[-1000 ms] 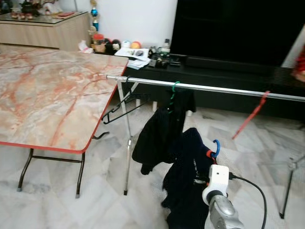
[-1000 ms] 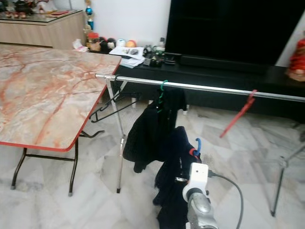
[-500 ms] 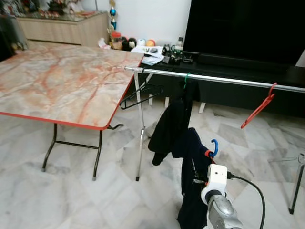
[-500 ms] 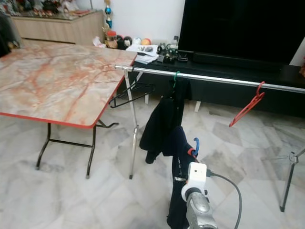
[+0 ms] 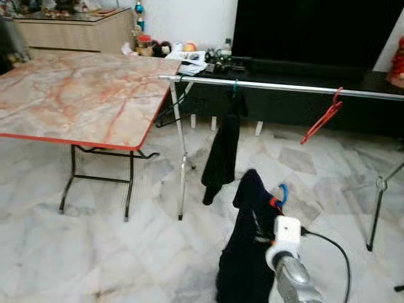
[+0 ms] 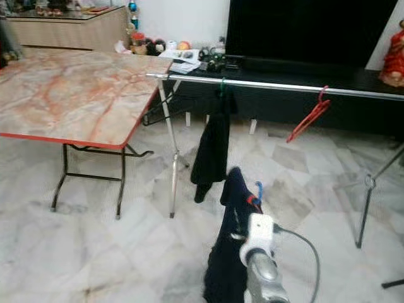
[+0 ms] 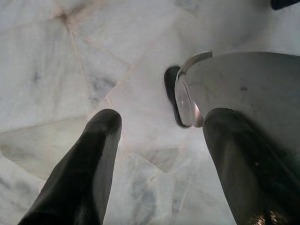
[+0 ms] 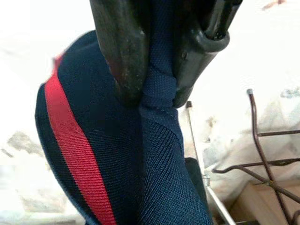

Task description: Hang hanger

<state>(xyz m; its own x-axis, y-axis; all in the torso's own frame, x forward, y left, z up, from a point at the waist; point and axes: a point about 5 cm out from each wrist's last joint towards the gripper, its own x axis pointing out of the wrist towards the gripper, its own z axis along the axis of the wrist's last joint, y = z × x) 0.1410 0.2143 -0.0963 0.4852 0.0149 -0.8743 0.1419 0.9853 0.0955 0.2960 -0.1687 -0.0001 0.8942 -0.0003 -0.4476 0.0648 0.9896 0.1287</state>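
Observation:
A silver clothes rail [image 5: 284, 87] crosses the room in front of me at about table height. On it hang a black garment [image 5: 222, 151] on a green hanger, an empty red hanger [image 5: 320, 117] and an empty black hanger [image 5: 172, 108] near its left end. My right gripper [image 8: 157, 89] is shut on a navy garment [image 5: 246, 252] with a red stripe, held low and short of the rail. The blue hanger hook [image 5: 283, 193] sticks up from that garment. Over the marble floor my left gripper [image 7: 159, 154] hangs open with nothing between its fingers.
A marble-top folding table [image 5: 76, 95] with a red edge stands on the left, touching the rail's left end. Behind the rail are a low black TV unit [image 5: 303, 63] and a wooden sideboard [image 5: 82, 31]. The rail's right stand leg [image 5: 377, 202] rests on the marble floor.
The whole picture has shifted, so the camera has moved; the rail and table now look a little farther off. My right gripper still holds the navy garment.

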